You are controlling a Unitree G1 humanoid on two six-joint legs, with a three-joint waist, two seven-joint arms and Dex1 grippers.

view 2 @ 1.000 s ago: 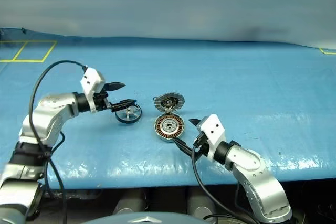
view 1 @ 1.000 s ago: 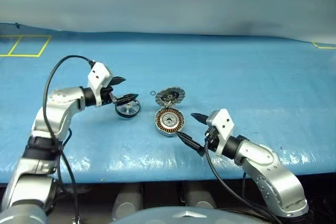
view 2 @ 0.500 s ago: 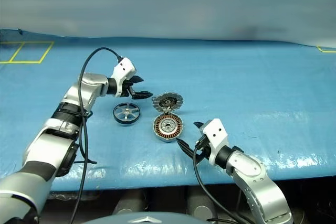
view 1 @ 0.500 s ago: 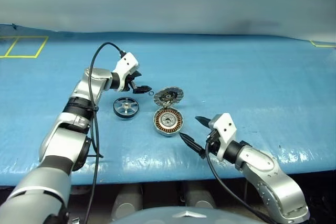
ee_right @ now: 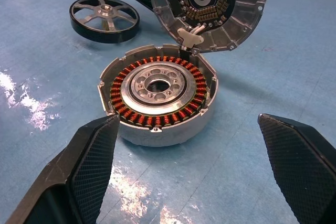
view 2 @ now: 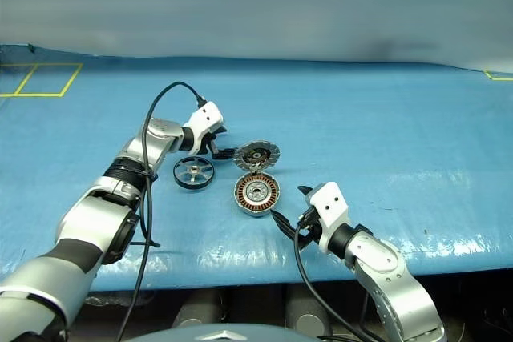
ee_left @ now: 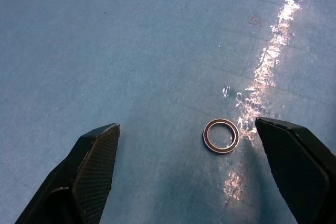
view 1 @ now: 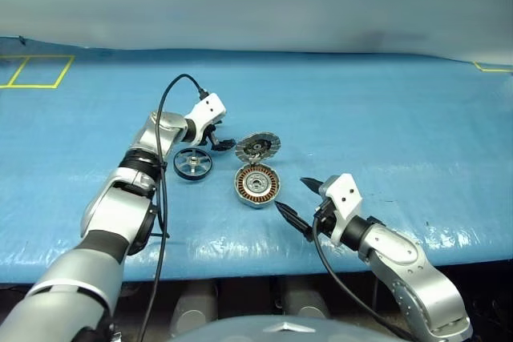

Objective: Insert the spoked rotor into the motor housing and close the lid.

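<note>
Lying just left of motor housing [view 1: 257, 185], spoked rotor [view 1: 193, 163], seemingly untouched beside left tool [view 1: 218, 141].

Materials and finishes

Round metal motor housing [ee_right: 157, 100]: glossy copper windings, brushed silver centre. Beside it, glossy blue plastic sheet [ee_right: 273, 77]; textured matt black fingertips [ee_right: 94, 156].

Round copper-wound motor housing [view 2: 256, 195] is lying on blue table [view 2: 385, 134], its silver segmented lid [view 2: 258, 154] standing open; dark-rimmed spoked rotor [view 2: 194, 172] is resting alongside.
</note>
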